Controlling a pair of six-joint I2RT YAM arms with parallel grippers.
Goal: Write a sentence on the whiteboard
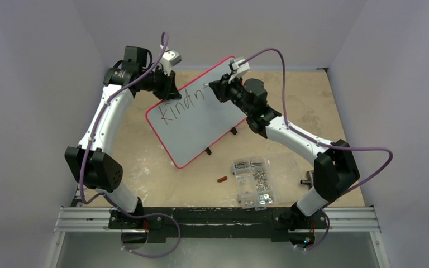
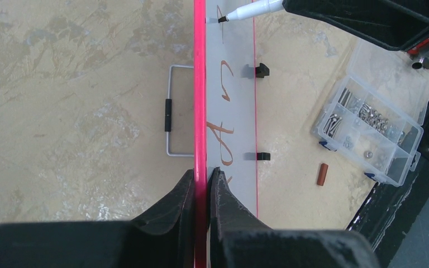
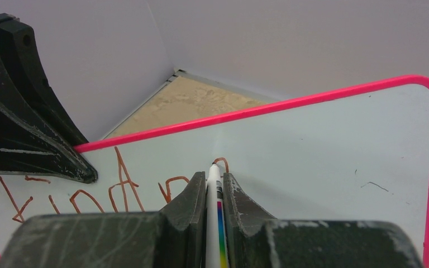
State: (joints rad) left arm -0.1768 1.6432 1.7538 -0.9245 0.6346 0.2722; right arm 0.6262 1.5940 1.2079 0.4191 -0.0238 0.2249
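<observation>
Box (image 1: 253,181): screws (image 2: 368,117) in several compartments
Left gripper (image 2: 202,174): pinching board (image 2: 234,100) rim
Right gripper (image 3: 214,177): pinching marker (image 3: 213,223), tip on board

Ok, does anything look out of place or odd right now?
Only a small brown cylinder lies loose on the table beside the screw box, maybe a cap. The whiteboard sits diagonal, but the left gripper clamps its rim and the right gripper holds the marker to it, so that looks deliberate.
</observation>
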